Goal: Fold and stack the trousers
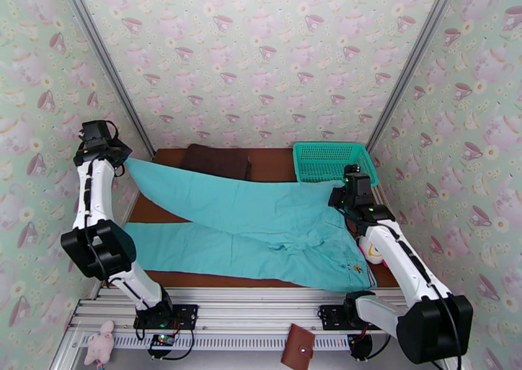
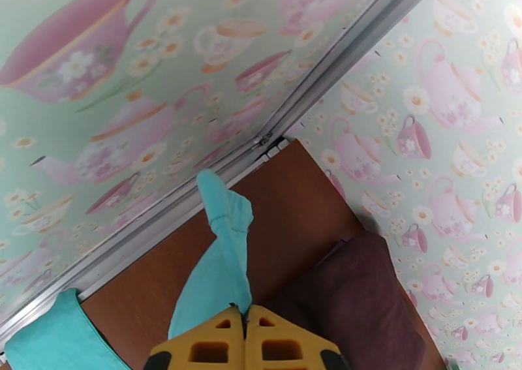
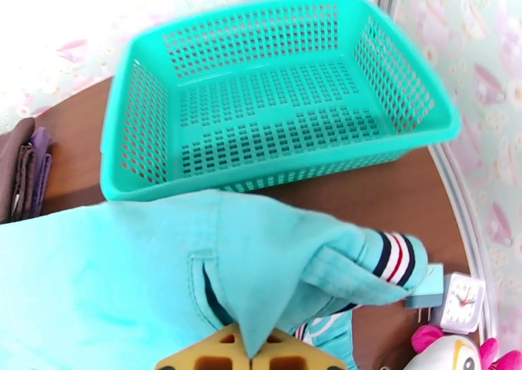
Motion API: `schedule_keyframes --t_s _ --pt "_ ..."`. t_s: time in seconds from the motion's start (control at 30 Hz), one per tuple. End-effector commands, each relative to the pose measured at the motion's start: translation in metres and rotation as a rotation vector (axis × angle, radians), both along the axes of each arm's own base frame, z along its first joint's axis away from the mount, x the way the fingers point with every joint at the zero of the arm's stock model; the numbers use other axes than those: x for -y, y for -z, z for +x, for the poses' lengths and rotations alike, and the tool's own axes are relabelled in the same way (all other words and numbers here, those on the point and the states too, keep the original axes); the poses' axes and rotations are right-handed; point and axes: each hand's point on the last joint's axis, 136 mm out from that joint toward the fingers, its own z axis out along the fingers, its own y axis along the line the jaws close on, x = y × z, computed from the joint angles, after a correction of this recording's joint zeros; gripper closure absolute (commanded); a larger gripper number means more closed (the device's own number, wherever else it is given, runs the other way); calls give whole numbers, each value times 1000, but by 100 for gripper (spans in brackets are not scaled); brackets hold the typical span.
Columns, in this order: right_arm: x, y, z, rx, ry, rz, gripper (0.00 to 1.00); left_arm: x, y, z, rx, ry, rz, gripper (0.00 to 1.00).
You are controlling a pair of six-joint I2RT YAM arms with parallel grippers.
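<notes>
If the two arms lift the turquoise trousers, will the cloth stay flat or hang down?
Probably floppy: the trousers gather into a narrow, twisted strip at the left fingers. Likely light and thin: a small pinch by the right fingers bunches the waist into soft folds. The middle may sag.

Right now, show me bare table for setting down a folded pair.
Bare table lies between the brown cloth and the basket, and in the wedge between the trousers' legs at left. Crowded: the right edge, with a toy.
</notes>
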Motion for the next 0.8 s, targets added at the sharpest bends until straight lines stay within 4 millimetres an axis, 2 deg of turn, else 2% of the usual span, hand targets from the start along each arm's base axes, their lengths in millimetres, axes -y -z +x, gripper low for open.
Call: schedule_keyframes --t_s 0.0,0.07,0.13,0.27,0.37,0.47,0.53,0.63,0.67,0.7,0.77 --pt "-4 -51 14 172 -59 -47 100 -17 -22 -9 18 -54 30 100" --pt "6 -56 19 165 -21 -78 100 -22 -20 -10 7 -57 17 100" --pt "10 -48 22 114 -9 -66 100 -23 -16 -12 -8 -53 5 100" --pt "-10 -20 16 36 -79 37 100 -21 -9 -15 7 -55 -2 100" --pt "-38 -2 2 11 -165 155 100 -23 -8 -19 4 -63 -7 100" --pt "-73 25 -18 -99 -273 228 100 -24 -10 -22 5 -66 -5 100" --pt "-100 47 -37 -188 -342 213 100 -24 -10 -23 6 -71 -1 100" --pt "-129 76 -62 -276 -382 183 100 -25 -4 -24 -1 -74 -6 100" --pt "-137 81 -68 -291 -395 186 88 -24 -1 -23 -6 -73 -11 100" --pt "-139 87 -73 -308 -379 173 64 -23 3 -22 -8 -70 -18 100" --pt "-131 91 -77 -308 -327 125 44 -21 9 -20 -8 -63 -34 100"
